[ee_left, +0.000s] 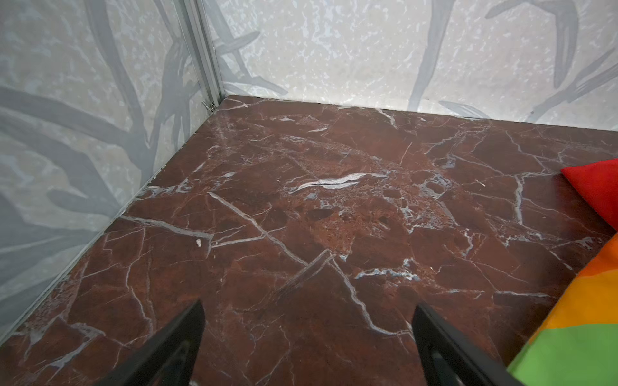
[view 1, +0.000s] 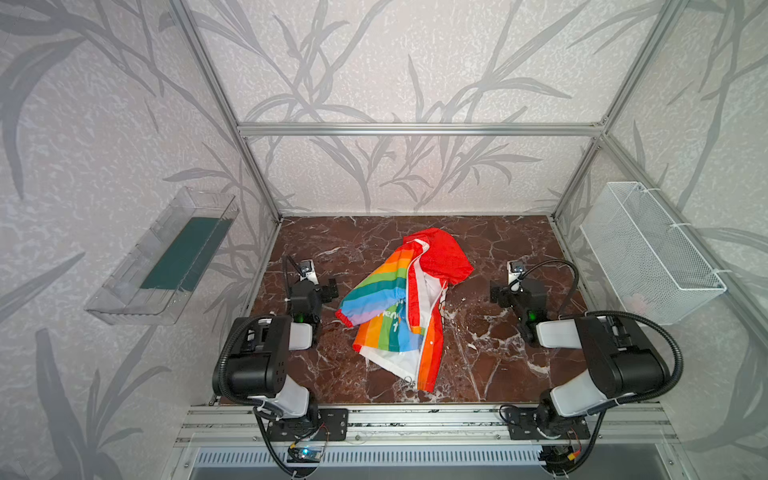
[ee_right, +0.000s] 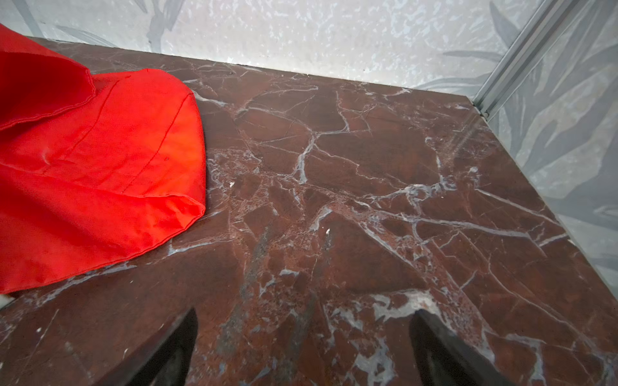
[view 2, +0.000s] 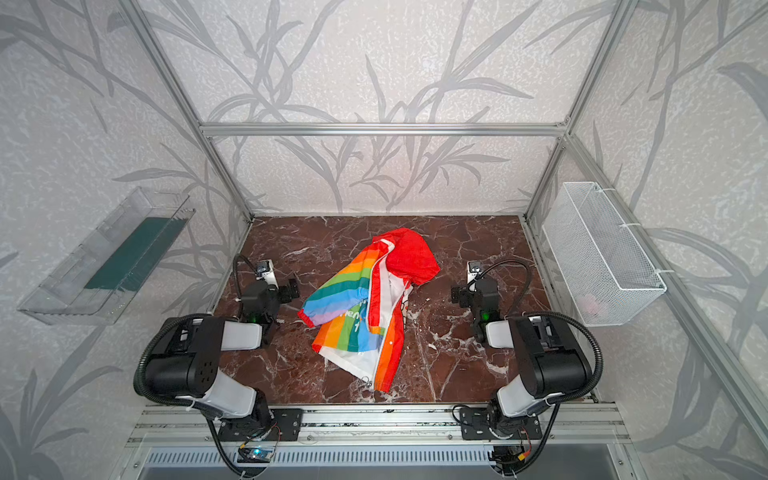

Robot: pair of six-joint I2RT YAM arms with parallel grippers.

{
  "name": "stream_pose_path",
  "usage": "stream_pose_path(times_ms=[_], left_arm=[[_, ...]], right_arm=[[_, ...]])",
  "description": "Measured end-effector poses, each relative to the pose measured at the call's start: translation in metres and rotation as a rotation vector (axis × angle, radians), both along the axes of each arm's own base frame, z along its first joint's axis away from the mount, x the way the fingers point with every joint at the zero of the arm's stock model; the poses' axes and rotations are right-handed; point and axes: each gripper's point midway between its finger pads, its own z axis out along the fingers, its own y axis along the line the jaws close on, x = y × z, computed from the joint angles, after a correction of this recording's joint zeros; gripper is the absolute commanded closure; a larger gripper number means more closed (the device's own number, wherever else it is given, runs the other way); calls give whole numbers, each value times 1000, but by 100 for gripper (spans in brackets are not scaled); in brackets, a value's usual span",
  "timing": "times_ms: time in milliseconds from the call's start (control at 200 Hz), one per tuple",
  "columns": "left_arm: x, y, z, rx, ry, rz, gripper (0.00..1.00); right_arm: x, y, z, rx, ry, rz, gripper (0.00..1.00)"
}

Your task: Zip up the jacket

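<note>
Top views: both show a red-brown marbled table (view 1: 503,365) with leaf-patterned walls around it.
Clear bin: a see-through plastic bin (view 1: 124,291) hangs on the side wall, out beyond the left fingers (ee_left: 180,344). A flat dark green sheet (view 1: 187,257) lies in it.
Wire basket: a white mesh basket (view 1: 665,232) hangs on the opposite wall, out beyond the right fingers (ee_right: 174,351). Something pale pink (view 1: 636,302) sits low in it, too blurred to name.
Jacket place: the jacket (view 1: 386,291) lies crumpled on the table between the two sets of fingers, touching neither.
Jacket cloth: thin and shiny, in rainbow stripes of red, orange, yellow, green and blue.
Hood: the red hood (view 1: 449,257) bunches at the far end, on the side of the right fingers.
Sleeve: a striped sleeve (view 1: 365,299) with a red cuff folds across the front towards the left fingers.
Front: it is open, with the white lining (view 1: 386,359) turned out at the near hem. The white zipper (view 1: 409,274) runs along one edge, and a small metal pull (view 1: 409,380) lies at the near end.
Lettering: white lettering (view 1: 392,318) on a green stripe is partly covered by the sleeve.
Left fingers: spread wide and empty, above bare table just beside the striped edge.
Right fingers: spread wide and empty, above bare table with the hood off to one side.
</note>
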Motion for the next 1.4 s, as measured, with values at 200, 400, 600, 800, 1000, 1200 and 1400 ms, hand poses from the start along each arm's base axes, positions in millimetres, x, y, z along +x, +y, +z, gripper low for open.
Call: stream_pose_path(times_ms=[200, 400, 600, 800, 1000, 1200, 1400], left_arm=[[0, 0, 0, -1, 0, -3, 1], [0, -1, 0, -2, 0, -5, 1], [0, -2, 0, 2, 5, -8, 1], [9, -3, 64, 8, 47, 46, 1], [13, -30, 188, -164, -36, 0, 1], [-38, -117, 117, -402, 227, -173, 2], [-98, -142, 32, -566, 466, -150, 2]], right_arm=[[0, 1, 0, 2, 0, 4, 1], [0, 1, 0, 2, 0, 4, 1], [0, 1, 1, 2, -5, 4, 1], [-12, 6, 55, 9, 21, -36, 1], [-32, 46, 152, 246, 60, -12, 0], [-101, 143, 89, 314, 466, 197, 12], [-135, 220, 51, 222, 758, 306, 20]])
